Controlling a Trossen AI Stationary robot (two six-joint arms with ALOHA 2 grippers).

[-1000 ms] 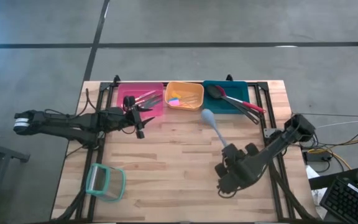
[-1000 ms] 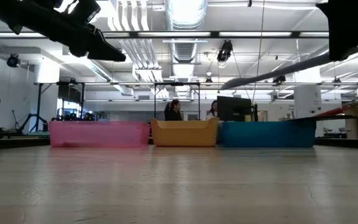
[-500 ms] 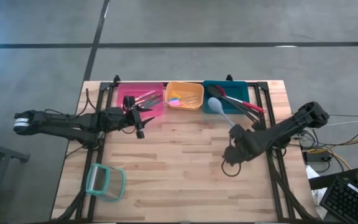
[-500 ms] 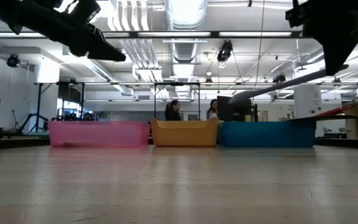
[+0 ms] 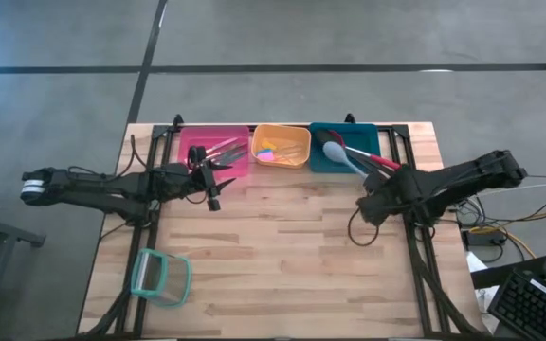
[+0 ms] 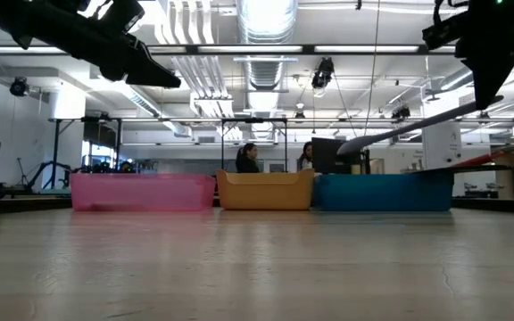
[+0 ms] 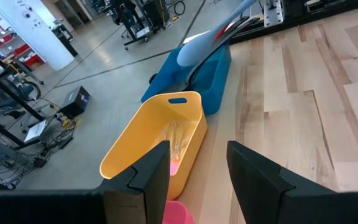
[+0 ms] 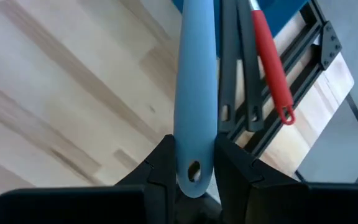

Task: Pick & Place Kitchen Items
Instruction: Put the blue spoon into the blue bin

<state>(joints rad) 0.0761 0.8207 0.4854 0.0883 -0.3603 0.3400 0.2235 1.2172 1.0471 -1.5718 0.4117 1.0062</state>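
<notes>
In the high view we see the right gripper (image 5: 372,201) right of centre, its fingers clamped on the end of a pale grey-blue spoon (image 5: 337,155); the spoon's smooth, rounded handle slants up and left so that its oval bowl hangs over the teal bin (image 5: 366,137) at the upper middle. The right wrist view shows the dark fingers (image 8: 161,163) pinching the handle on both sides just above its small hanging hole, over the pale, grained wooden table (image 8: 61,99). Beside the spoon, two slim black handles (image 8: 238,68) and a glossy red handle (image 8: 270,65) lie across the bin's edge. In the low view the spoon (image 6: 409,129) slopes down leftward above the bin. The left gripper (image 5: 214,180) hovers left of centre by the pink bin (image 5: 190,142), which holds metal utensils (image 5: 222,150); its blocky fingers (image 7: 146,171) stand apart with nothing between them. The orange bin (image 5: 297,134) between the two is rounded plastic with bright small pieces (image 5: 267,151) inside. A clear, teal-rimmed container (image 5: 159,276) lies at lower left.
</notes>
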